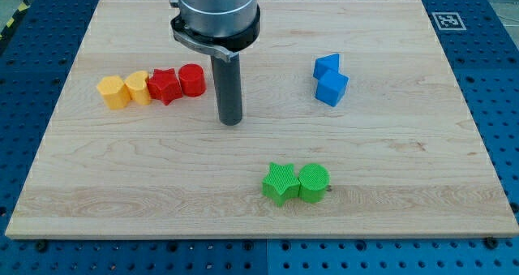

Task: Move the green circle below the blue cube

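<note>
The green circle (314, 182) lies near the view's bottom centre, touching a green star (280, 183) on its left. The blue cube (332, 88) sits at the upper right, touching another blue block (326, 66) just above it. My tip (231, 122) rests on the board left of centre, well up and to the left of the green circle and far left of the blue cube. It touches no block.
A row of blocks lies at the view's left: a yellow block (113, 92), a yellow heart (139, 87), a red star (165, 86) and a red cylinder (192, 79). The wooden board (97, 186) sits on a blue perforated table.
</note>
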`<state>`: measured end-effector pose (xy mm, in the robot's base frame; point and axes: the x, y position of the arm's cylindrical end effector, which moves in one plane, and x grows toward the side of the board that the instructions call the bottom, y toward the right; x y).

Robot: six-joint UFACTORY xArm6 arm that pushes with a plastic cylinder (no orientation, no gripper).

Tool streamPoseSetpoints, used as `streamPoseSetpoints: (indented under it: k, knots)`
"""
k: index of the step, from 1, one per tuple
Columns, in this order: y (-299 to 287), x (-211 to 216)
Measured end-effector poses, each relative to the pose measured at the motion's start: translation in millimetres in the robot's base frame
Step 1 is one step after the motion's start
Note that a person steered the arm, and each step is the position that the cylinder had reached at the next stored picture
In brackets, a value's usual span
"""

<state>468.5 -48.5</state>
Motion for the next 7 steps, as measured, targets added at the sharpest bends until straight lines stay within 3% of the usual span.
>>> streamPoseSetpoints:
  k: [3,5,7]
  knots:
    - [-50.9,73.3]
    - [-3.9,134.0]
    - [3.7,137.1]
